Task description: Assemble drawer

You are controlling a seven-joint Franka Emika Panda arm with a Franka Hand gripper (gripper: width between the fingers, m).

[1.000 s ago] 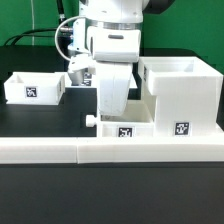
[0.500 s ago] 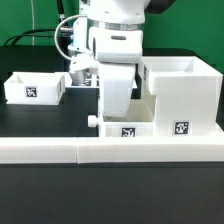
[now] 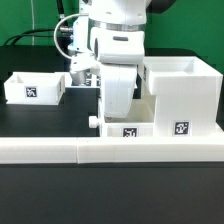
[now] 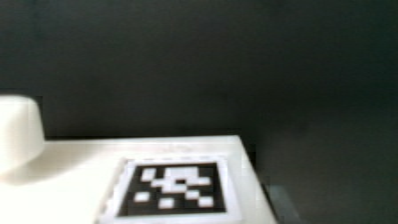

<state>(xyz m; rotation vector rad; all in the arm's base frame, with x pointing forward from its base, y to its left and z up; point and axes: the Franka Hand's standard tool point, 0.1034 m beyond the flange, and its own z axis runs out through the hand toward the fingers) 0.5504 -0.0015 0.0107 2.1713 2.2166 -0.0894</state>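
My gripper (image 3: 116,112) reaches straight down into a small white knobbed tray (image 3: 127,130) in the middle of the exterior view. Its fingertips are hidden behind the tray's wall, and it appears shut on that wall. The tray's knob (image 3: 92,122) points to the exterior view's left, and its other end touches the big boxy casing (image 3: 180,95). A second small tray (image 3: 35,88) stands apart at the exterior view's left. The wrist view shows the held tray's tagged white face (image 4: 175,188) close up against the dark table, with no fingers visible.
The long low white wall strip (image 3: 60,150) runs across the front, right against the held tray and the casing. Black table (image 3: 45,118) lies between the two trays. Cables hang behind the arm.
The gripper and the knobbed tray have shifted slightly toward the exterior view's right, up to the casing, then stayed still. The casing and the left tray have not moved.
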